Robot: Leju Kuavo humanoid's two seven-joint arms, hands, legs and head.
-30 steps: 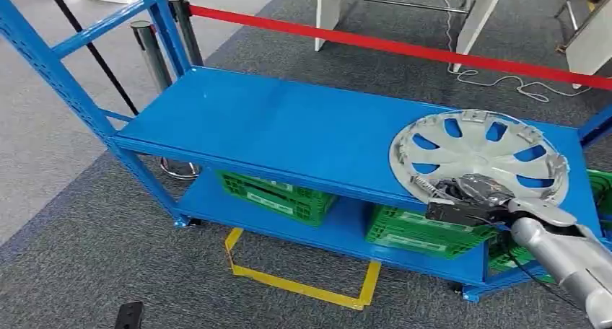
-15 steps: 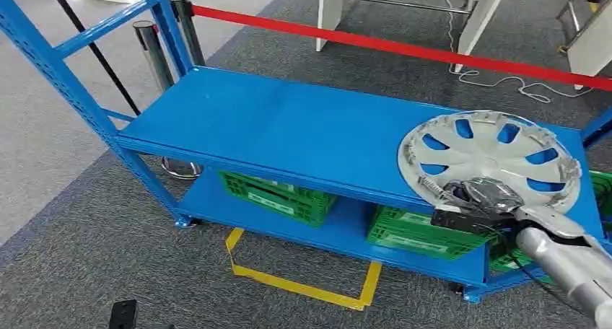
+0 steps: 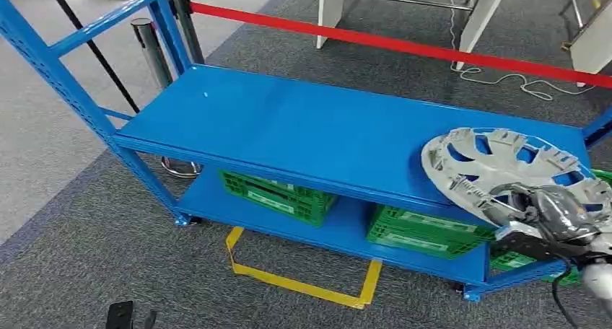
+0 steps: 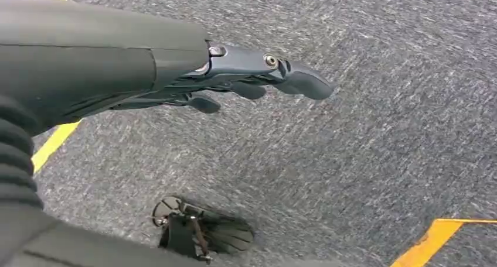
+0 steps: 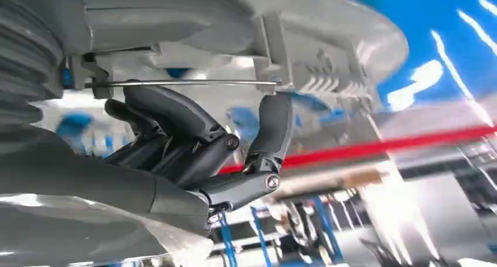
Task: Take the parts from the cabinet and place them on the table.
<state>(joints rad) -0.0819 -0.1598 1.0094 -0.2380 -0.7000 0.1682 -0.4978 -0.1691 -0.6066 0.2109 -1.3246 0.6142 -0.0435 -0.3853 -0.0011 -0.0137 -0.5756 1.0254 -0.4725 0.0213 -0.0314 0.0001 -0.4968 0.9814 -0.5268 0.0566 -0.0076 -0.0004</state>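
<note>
A silver wheel cover is tilted up off the right end of the blue cabinet shelf. My right hand grips its near rim. In the right wrist view the dark fingers curl under the wheel cover, with the thumb against its rim. My left hand hangs beside my body over the grey carpet, fingers stretched out and holding nothing.
Green crates sit on the cabinet's lower shelf. A red barrier belt on metal posts runs behind the cabinet. White table legs stand beyond it. Yellow tape marks the carpet in front.
The wheel cover lay flat on the shelf; now my right hand has lifted its near edge and drawn it rightward, past the shelf's front edge.
</note>
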